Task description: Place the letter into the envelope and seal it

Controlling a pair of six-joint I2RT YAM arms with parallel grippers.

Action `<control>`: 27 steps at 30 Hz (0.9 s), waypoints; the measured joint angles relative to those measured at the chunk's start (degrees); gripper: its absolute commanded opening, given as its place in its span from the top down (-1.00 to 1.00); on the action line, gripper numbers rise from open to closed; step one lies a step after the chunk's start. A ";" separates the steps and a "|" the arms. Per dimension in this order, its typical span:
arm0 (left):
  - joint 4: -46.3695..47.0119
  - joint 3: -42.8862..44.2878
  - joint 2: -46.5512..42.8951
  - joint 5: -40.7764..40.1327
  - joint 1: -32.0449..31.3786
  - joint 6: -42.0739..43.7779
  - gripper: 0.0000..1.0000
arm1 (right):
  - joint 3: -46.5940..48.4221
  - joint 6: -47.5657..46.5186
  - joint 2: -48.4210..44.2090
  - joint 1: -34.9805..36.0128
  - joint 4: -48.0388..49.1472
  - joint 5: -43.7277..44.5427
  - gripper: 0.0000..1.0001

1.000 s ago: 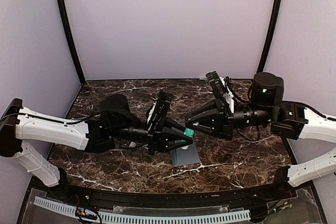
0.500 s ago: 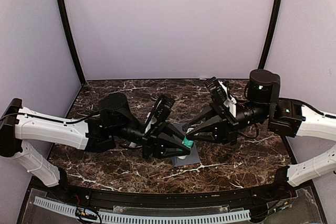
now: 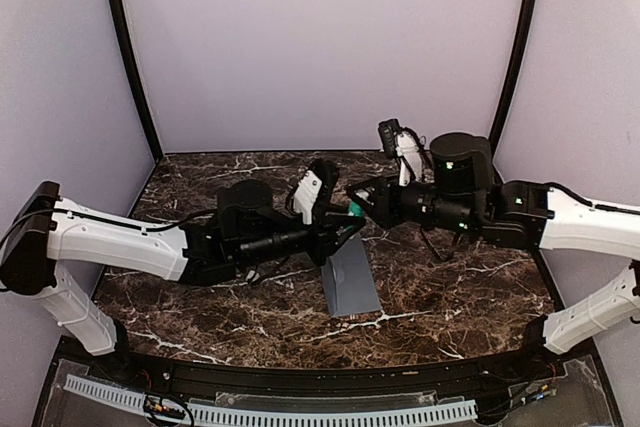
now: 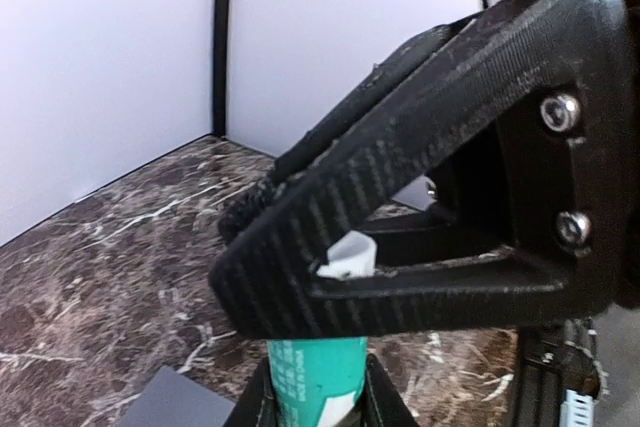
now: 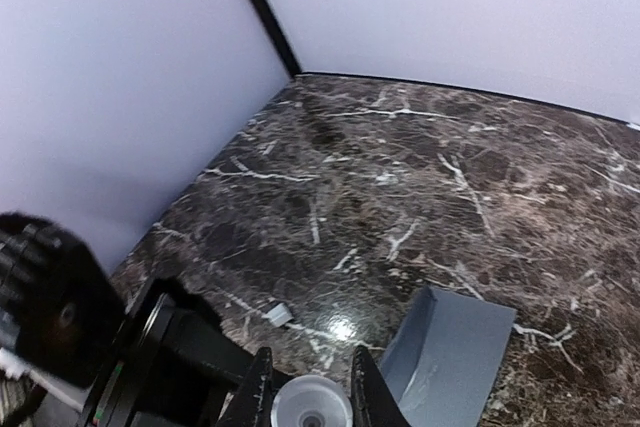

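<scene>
The envelope lies on the marbled desk, below the two hands and a little nearer; they meet in the air over its far end. The left hand is clamped on the green body of the glue stick, and the right hand is closed on its white cap. One envelope, one glue stick, two hands.

Blue-grey envelope (rectangular) near centre

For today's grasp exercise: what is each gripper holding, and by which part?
Both hold the glue stick: left gripper its green body, right gripper its white end.
</scene>
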 measured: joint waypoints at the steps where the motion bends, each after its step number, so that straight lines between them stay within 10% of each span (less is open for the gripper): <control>1: -0.17 0.76 1.33 -2.91 0.02 0.55 1.00 | 1.03 1.27 1.66 -0.04 -0.81 2.80 1.00; 10: -2.10 7.65 9.79 -23.52 -0.11 2.99 1.00 | 12.31 12.52 14.97 -0.33 -8.20 21.05 1.00; 13: -2.58 7.87 10.08 -25.29 -0.24 3.21 1.00 | 13.05 13.77 15.91 -0.33 -8.72 21.86 -0.20; 16: -2.12 7.69 9.99 -25.22 -0.35 3.23 1.00 | 13.16 13.97 15.80 -0.33 -9.05 21.49 -0.63; 27: -2.58 0.59 -0.96 -9.07 0.04 2.25 1.00 | -4.02 -5.01 -9.49 -1.62 2.14 0.74 -0.66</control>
